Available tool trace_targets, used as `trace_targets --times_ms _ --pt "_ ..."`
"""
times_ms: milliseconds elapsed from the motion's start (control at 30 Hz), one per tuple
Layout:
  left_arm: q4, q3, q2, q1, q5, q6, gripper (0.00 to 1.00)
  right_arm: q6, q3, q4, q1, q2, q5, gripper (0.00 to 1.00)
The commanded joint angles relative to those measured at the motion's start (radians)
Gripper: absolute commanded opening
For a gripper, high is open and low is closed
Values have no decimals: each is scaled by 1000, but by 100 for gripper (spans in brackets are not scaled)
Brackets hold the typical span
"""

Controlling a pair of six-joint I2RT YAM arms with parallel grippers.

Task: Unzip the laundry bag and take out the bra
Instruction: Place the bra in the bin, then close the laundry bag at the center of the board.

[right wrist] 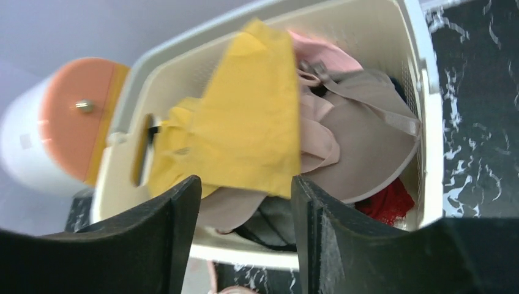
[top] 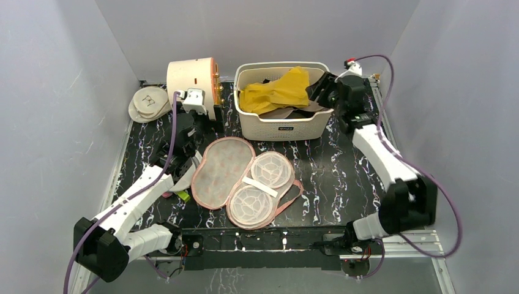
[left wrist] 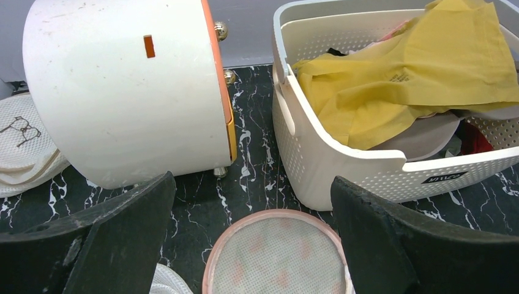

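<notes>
laundry bag (top: 245,182) lies unzipped and flat on the desk (top: 343,171). bra (right wrist: 367,153) in basket (top: 281,128) beneath right gripper (right wrist: 245,184), jaws parted, empty. left gripper (left wrist: 254,184) wide open over the bag's far end. risk: a strap catching the right gripper as it lifts would drag the bra out.

Basket's dark label (left wrist: 444,178): print unreadable

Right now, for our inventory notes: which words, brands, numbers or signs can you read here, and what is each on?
No text can be quoted as it reads.
Dark label on the white basket: pale lettering, too blurred to read.
Yellow cloth in the basket: faint small print, too small to read.
White mesh pouch at the far left: a black line drawing, no letters.
</notes>
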Motion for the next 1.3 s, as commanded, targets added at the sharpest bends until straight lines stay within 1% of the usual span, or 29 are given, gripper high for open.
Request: trace_targets --times_ms 0,133,200,267,333,400,467,533,567,667,733,867,967,1067,1167,1267 --pt "15 34 11 -3 9 -9 98 -72 -49 11 29 -254 -95 57" --pt "14 34 37 -5 12 -14 98 -153 -177 -29 124 -387 -189 65" --pt "11 34 52 -5 19 -16 98 -182 -273 -46 170 -450 -239 68" --pt "9 35 72 -11 19 -12 98 -186 -369 -32 205 -495 -275 72" --pt "2 37 99 -23 2 1 98 -184 -461 -1 235 -525 -320 73" --pt "-16 45 129 -60 -43 24 98 -178 -528 26 260 -551 -335 74" --pt "-43 58 163 -123 -102 72 98 -176 -570 50 271 -578 -331 75" --pt "-109 81 188 -178 -103 101 98 -177 -587 67 273 -603 -321 76" --pt "-156 87 188 -188 -69 85 98 -182 -589 71 273 -611 -319 77" --pt "-239 64 149 -190 59 30 98 -203 -588 79 273 -631 -328 78" --pt "-322 60 133 -190 86 10 98 -213 -597 92 273 -633 -342 79" --pt "-443 43 129 -187 77 27 98 -228 -608 111 273 -625 -366 80" --pt "-503 31 151 -176 8 28 98 -241 -617 121 273 -627 -371 81" --pt "-520 9 168 -123 4 25 98 -255 -621 109 273 -637 -357 81" --pt "-535 29 233 -66 -7 14 98 -268 -623 87 273 -658 -343 81" --pt "-533 58 332 -28 9 6 88 -278 -628 75 273 -679 -328 81"
